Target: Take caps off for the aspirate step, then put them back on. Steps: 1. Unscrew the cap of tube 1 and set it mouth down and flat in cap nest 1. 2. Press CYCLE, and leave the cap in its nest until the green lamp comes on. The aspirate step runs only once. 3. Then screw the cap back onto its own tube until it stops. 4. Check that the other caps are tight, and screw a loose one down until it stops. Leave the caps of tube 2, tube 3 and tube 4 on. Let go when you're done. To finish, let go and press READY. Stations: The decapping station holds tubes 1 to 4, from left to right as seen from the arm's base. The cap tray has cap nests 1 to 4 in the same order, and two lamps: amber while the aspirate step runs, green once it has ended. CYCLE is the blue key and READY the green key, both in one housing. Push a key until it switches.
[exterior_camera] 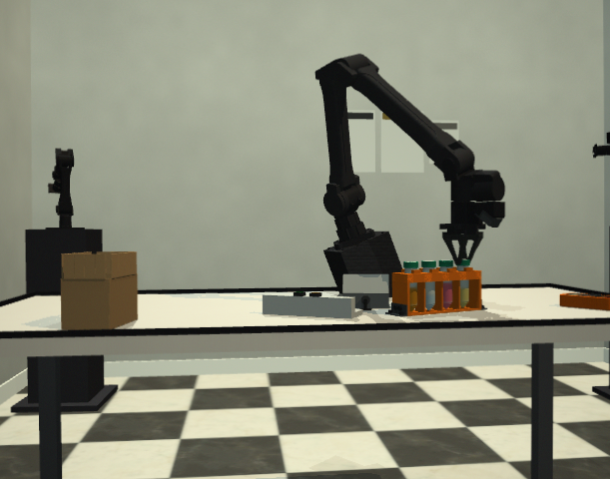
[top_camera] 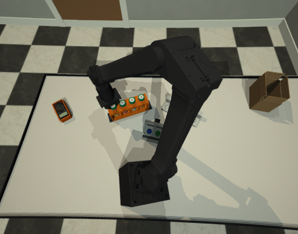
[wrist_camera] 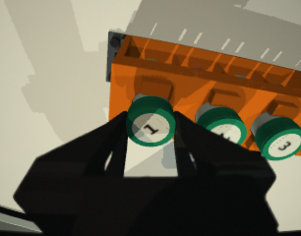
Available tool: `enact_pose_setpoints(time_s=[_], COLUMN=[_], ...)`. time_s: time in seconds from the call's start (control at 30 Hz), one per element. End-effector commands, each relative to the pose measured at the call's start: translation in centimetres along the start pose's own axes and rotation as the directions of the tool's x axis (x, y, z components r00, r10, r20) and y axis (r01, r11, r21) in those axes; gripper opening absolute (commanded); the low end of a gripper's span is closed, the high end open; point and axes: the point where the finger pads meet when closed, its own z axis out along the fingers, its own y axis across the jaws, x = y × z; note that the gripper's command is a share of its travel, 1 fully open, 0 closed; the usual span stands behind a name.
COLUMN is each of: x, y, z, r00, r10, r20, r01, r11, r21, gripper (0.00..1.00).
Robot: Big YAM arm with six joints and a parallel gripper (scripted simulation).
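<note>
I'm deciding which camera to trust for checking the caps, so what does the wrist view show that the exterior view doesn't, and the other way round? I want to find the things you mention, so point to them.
Only the wrist view shows the printed 1 on the cap [wrist_camera: 150,123] [exterior_camera: 463,263] between the fingertips, and the 3 on another cap [wrist_camera: 280,140].

Only the exterior view shows the cardboard box [exterior_camera: 98,296] and the pink liquid [exterior_camera: 447,294] standing in its tube.

Both show the orange rack [exterior_camera: 436,276] [wrist_camera: 122,81] and the gripper [exterior_camera: 463,261] [wrist_camera: 150,118] shut on that first cap.
</note>
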Motion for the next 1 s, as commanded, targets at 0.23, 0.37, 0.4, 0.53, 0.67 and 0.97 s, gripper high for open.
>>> enact_pose_setpoints(time_s=[0.23, 0.37, 0.4, 0.53, 0.67, 0.97], x=[-1.48, -1.50, -1.51, -1.51, -1.51, -1.56], y=[-0.32, -0.30, -0.30, -0.31, -0.29, -0.26], z=[-0.90, -0.93, -0.93, -0.94, -0.93, -1.00], r00=[0.840, 0.723, 0.690, 0.643, 0.478, 0.056], r10=[-0.540, -0.690, -0.723, -0.765, -0.878, -0.998], r20=[0.042, 0.037, 0.036, 0.036, 0.029, 0.011], r01=[0.540, 0.689, 0.723, 0.764, 0.877, 0.997], r11=[0.841, 0.724, 0.691, 0.644, 0.479, 0.056], r21=[0.016, 0.023, 0.025, 0.028, 0.034, 0.043], gripper=[0.00, 0.00, 0.00, 0.00, 0.00, 0.00])
